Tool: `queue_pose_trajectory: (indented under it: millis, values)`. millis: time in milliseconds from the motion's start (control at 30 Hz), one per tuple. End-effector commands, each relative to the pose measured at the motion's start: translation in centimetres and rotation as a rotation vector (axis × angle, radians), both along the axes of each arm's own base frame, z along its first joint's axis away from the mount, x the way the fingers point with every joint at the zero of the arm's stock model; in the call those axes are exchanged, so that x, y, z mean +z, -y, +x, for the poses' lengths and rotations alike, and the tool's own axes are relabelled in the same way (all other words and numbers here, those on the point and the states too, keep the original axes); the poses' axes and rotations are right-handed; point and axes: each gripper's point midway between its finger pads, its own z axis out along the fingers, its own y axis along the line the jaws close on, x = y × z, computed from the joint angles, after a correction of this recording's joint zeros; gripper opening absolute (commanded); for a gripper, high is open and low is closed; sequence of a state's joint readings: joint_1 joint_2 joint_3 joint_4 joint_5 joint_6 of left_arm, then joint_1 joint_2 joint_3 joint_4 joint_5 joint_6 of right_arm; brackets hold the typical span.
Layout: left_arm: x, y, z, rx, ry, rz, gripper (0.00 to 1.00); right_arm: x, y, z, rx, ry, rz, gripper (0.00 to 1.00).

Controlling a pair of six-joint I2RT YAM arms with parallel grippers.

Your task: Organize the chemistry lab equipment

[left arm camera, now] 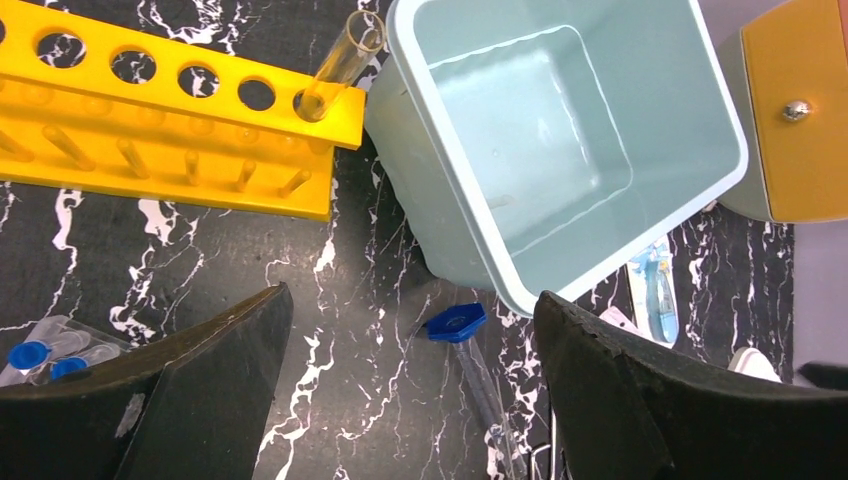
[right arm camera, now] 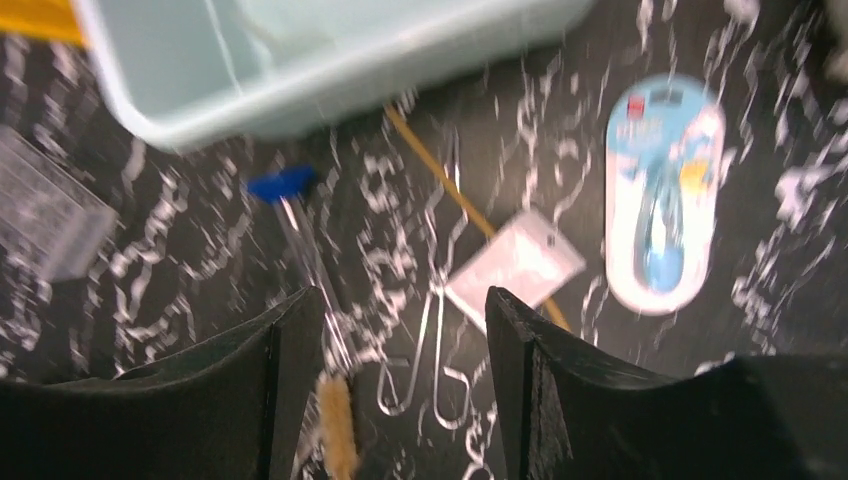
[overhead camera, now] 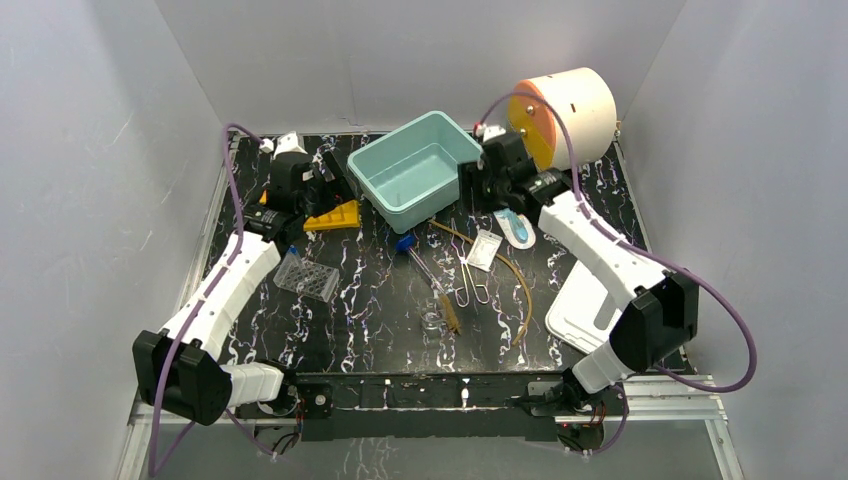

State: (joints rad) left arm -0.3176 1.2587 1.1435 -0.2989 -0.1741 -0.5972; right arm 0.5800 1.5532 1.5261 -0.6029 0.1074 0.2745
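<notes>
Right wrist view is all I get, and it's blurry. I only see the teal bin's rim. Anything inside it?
Observer: No. The left wrist view looks straight into the teal bin, and it is empty.
Operator: Where's the left tool?
Observer: The left tool is open with nothing in it, over the table between the yellow rack and the bin.
Operator: Rack loaded?
Observer: One clear tube stands tilted in the end hole nearest the bin. The other holes in view are empty.

Overhead view, two close wrist views
</notes>
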Motion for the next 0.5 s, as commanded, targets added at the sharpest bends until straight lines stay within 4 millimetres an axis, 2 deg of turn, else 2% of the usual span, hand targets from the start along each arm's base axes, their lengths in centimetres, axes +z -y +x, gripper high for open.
queue_pose_trajectory:
  millis: [0,100,200,367,467]
  values:
    - [1.0,0.9,-0.3,-0.034,0.037,-0.056,0.9,-6.0,1.1,-3.5,0.009,-0.117,-0.022,0.69]
    - [0.7,1.4,-0.5,-0.05,0.028,-0.084,0.9,-8.6,-0.4,-6.0,0.087,-0.167,-0.023,0.69]
    - [0.5,1.8,-0.6,-0.061,0.023,-0.106,0.9,-9.9,-2.9,-7.7,0.131,-0.194,-0.017,0.69]
    - [0.4,1.4,-0.7,-0.036,0.02,-0.108,0.9,-10.9,-6.5,-8.2,0.15,-0.206,0.056,0.67]
    - [0.4,1.2,-0.9,-0.025,0.022,-0.108,0.9,-12.1,-7.6,-8.2,0.139,-0.211,0.048,0.63]
